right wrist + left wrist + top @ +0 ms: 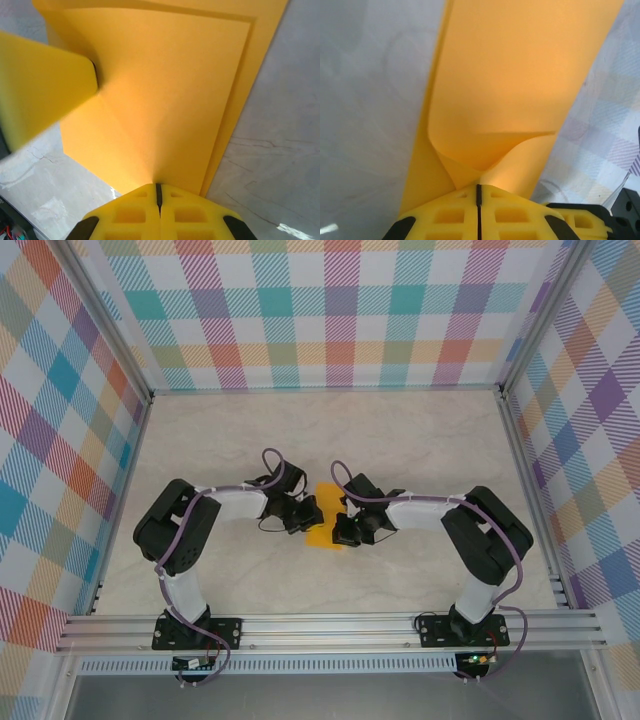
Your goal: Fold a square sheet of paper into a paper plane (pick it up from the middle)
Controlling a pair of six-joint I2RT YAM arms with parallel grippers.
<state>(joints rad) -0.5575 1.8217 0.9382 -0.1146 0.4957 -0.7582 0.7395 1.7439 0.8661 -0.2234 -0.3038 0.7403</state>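
1. The cell has checked walls (340,310) in many colours, and a pale tabletop (420,440) with a marble pattern that looks smooth and matt.
2. The square sheet of paper (325,518) is near the middle of the tabletop, directly between my two hands.
3. The left hand (479,195) is fully closed and pinches one side of the paper from the left. At this pinch the paper buckles into a soft curl.
4. The right hand (159,192) is fully closed too and pinches the opposite side from the right.
5. Both hands are equally near, since each already touches the paper. Its long axis runs from far to near, across the line that joins the hands. I judge that the next move must be made by both arms together, or the paper may tear or slip.
6. The paper is thin, plain and orange-yellow. The right wrist view shows two layers, one edge stepped back from the other, so it is already creased.
7. The pads (142,200) are blocky and yellow, close to the paper's colour.
8. I cannot tell whether the paper rests on the tabletop or hangs above it.
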